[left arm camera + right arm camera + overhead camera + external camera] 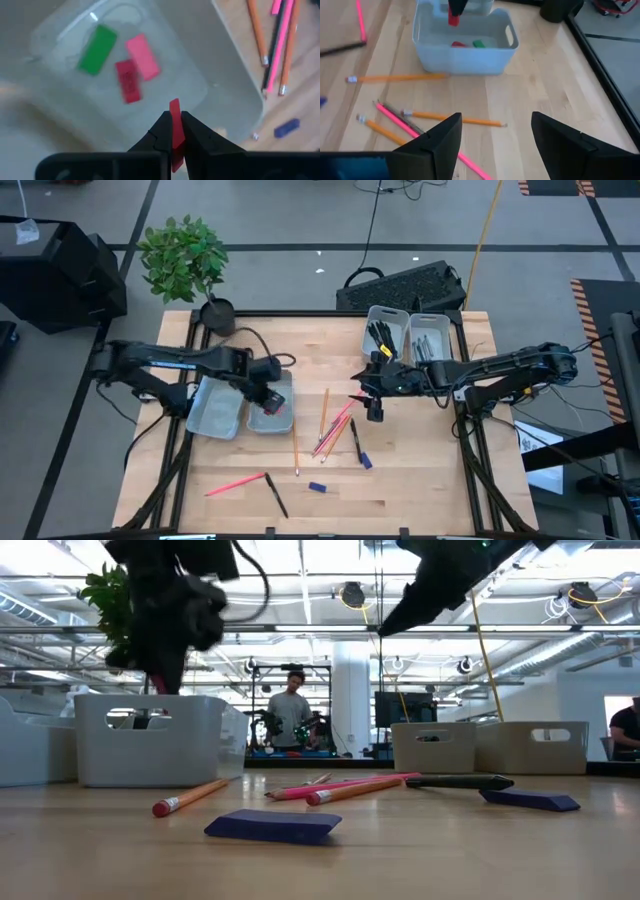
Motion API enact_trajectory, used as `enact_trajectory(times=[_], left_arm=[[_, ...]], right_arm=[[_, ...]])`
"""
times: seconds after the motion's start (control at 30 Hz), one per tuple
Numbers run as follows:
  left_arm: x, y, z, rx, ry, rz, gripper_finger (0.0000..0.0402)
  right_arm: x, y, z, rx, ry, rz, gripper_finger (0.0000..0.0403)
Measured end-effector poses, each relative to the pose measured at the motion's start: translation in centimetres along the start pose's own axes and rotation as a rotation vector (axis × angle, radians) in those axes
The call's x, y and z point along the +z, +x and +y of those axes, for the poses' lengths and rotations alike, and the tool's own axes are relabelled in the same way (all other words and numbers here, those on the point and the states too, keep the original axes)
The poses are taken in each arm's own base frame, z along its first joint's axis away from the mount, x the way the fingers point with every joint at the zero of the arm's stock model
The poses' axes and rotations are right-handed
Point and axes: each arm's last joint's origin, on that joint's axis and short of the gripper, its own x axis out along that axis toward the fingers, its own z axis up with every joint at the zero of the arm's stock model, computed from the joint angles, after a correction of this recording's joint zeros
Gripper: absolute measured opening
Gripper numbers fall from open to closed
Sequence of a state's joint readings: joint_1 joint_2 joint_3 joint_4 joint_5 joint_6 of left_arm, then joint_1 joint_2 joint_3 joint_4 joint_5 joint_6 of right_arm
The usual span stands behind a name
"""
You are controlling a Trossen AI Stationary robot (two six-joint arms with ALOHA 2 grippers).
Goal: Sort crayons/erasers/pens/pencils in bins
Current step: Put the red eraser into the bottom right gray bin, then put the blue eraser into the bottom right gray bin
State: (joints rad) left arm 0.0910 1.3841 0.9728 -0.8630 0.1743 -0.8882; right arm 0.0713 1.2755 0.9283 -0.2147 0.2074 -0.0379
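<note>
My left gripper (270, 398) hangs over a light-grey bin (283, 418) of the left pair, shut on a red eraser (174, 107). That bin (220, 95) holds a green, a pink and a red eraser lying flat on its floor. My right gripper (374, 412) stands open above the table's middle, over loose orange and pink pencils (455, 119), with nothing between its fingers. A black pen (353, 435) lies among those pencils. The right pair of bins (405, 332) holds black pens. My left gripper pinches the red eraser between its two fingers by its upper part (173, 131). The fingers come from above, pointing down. The eraser stands on end, its lower end (453, 20) sticking out below the fingertips, clear of the bin's floor.
On the near part of the table lie a pink pencil (235, 483), a black pen (275, 495), two blue erasers (317, 487) (365, 461) and an orange pencil (295, 450). A potted plant (190, 265) stands at the far left corner. People show in the room behind.
</note>
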Motion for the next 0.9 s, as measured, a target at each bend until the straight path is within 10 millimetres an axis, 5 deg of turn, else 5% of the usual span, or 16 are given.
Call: enact_trajectory(times=[0.37, 0.53, 0.73, 0.9], left_arm=[[-0.8, 5.0, -1.6, 0.062, -0.025, 0.147, 0.0028], [-1.4, 5.8, -2.0, 0.082, -0.027, 0.188, 0.0077], [-1.6, 3.8, -2.2, 0.008, -0.054, 0.195, 0.0166], [-2.5, 0.0, -2.2, -0.044, -0.117, 0.141, 0.0191]], right_arm=[[-1.7, 0.8, 4.1, 0.216, -0.21, 0.137, 0.0231], [-2.5, 1.5, 6.3, 0.273, -0.245, 0.181, 0.0231], [-3.6, 2.0, 9.0, 0.38, -0.304, 0.216, 0.0231], [-5.1, 3.0, 11.1, 0.435, -0.356, 0.28, 0.0231]])
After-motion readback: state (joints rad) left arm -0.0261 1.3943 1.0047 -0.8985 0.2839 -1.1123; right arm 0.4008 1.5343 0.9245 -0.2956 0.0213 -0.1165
